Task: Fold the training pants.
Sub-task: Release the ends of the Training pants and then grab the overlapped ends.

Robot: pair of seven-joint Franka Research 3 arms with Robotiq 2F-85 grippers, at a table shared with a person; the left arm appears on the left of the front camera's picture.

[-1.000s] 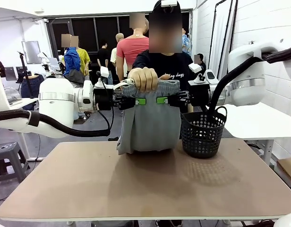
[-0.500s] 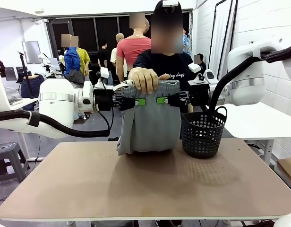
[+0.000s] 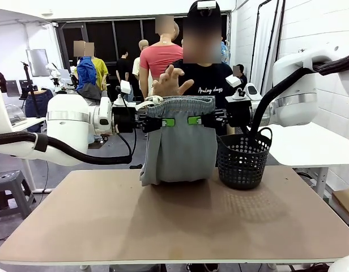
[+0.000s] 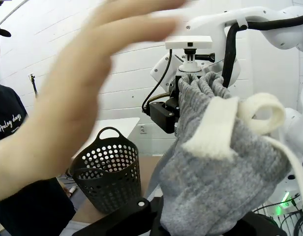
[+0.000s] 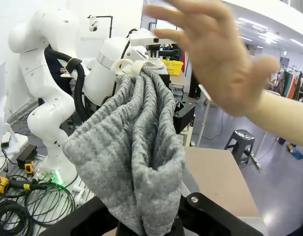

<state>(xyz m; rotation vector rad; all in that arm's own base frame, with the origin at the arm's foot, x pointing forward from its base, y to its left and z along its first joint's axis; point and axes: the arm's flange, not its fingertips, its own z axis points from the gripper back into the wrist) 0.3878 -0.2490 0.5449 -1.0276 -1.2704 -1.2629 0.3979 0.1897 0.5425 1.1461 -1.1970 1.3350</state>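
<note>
Our left pincer [image 3: 163, 121] is pressed together on the left side of the waistband of the training pants [image 3: 180, 150]. Our right pincer [image 3: 198, 120] is pressed together on the right side, so the two green-padded tips face each other across the middle of the cloth. Between the two pincers, the one pair of grey pants hangs upright above the far part of the counter [image 3: 174, 226]. The gathered waistband is on top and the lower end reaches down to the surface. In both wrist views, the knit bunches thickly between the black fingers. One cream drawstring loop [image 4: 262, 110] sticks out at the waistband by our left pincer.

We count one hand of the person [image 3: 171, 80], open with fingers spread, above the waistband and apart from the cloth. It is blurred in the wrist views. One black mesh basket [image 3: 242, 158] stands on the counter just beside the pants, on our right.

The counter is a single plain tan board. Beyond it are a white brick wall at the right, one white table [image 3: 310, 144] behind the basket and one grey stool [image 3: 7, 187] on the floor at the left. Several people stand far back in the hall.
</note>
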